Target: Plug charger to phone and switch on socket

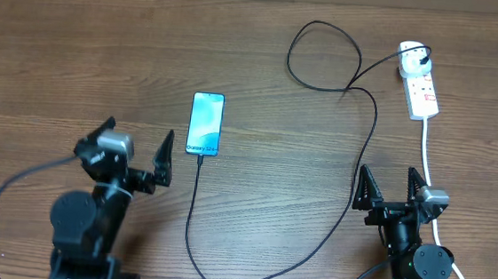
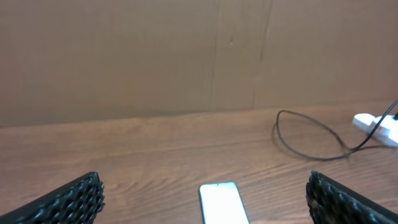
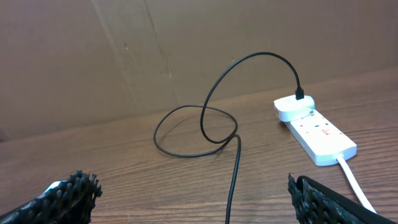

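The phone lies flat mid-table with its blue screen up. The black charger cable ends at the phone's near short edge, where its tip touches the phone. It runs down, loops round the table's front and right, coils at the back, and is plugged into the white socket strip at the back right. My left gripper is open and empty, left of the phone's near end. My right gripper is open and empty at the front right. The phone shows between the left fingers; the socket shows in the right wrist view.
The socket's thick white cord runs down the right side past my right arm to the front edge. A cardboard wall stands along the table's back edge. The cable's coil lies between the two arms' reach at the back.
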